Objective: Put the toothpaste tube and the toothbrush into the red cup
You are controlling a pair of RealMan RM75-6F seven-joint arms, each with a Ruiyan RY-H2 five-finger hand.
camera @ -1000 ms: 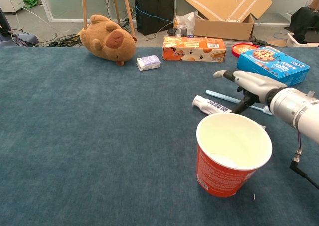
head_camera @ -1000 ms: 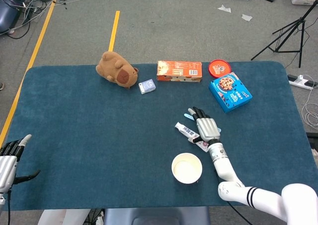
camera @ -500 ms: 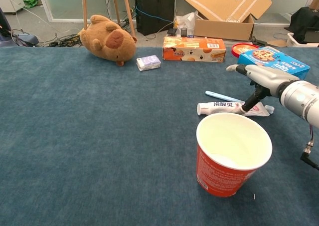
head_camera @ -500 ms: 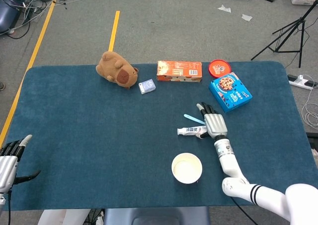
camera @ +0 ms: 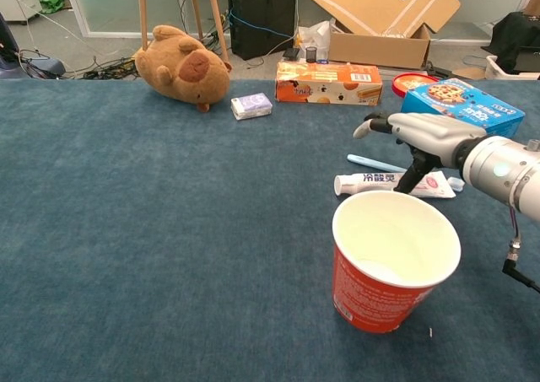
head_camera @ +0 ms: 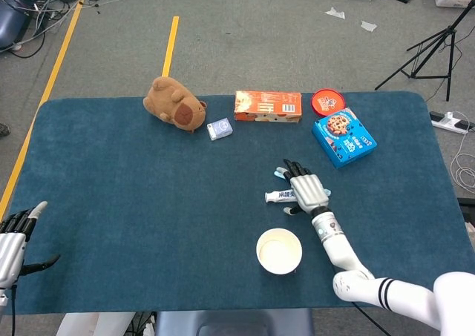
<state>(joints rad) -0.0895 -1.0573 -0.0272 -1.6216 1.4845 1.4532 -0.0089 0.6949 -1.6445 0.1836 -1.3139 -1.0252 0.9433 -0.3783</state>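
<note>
Toothpaste tube (camera: 388, 182) lies flat on the blue tabletop (head_camera: 133, 195), its cap end pointing toward the robot's left, just behind the red cup (camera: 390, 268) as the chest view shows it. The toothbrush (camera: 377, 163), pale blue, lies just beyond the tube and nearly parallel to it; only its handle end shows clearly. The cup stands upright, with only its white inside visible from above (head_camera: 279, 251).

The right robot hand (camera: 426, 137) sits over the crimped end of the tube, fingers spread forward and a dark fingertip (camera: 411, 180) pointing down onto or right beside the tube. From the head view the same right robot hand (head_camera: 306, 190) covers much of the tube (head_camera: 280, 196) and brush. I cannot tell whether it actually has hold of the tube or is just resting on it.

The left robot hand (head_camera: 15, 236) hangs at the near left edge of the tabletop, well away from everything, fingers apart and holding nothing.

Along the far side sit a brown plush toy (head_camera: 174, 104), a small pale box (head_camera: 220, 129) beside it, an orange carton (head_camera: 268, 106), a round red lid or tin (head_camera: 328, 99), and a blue cookie box (head_camera: 344, 136), which is the nearest of these to the right robot hand.
</note>
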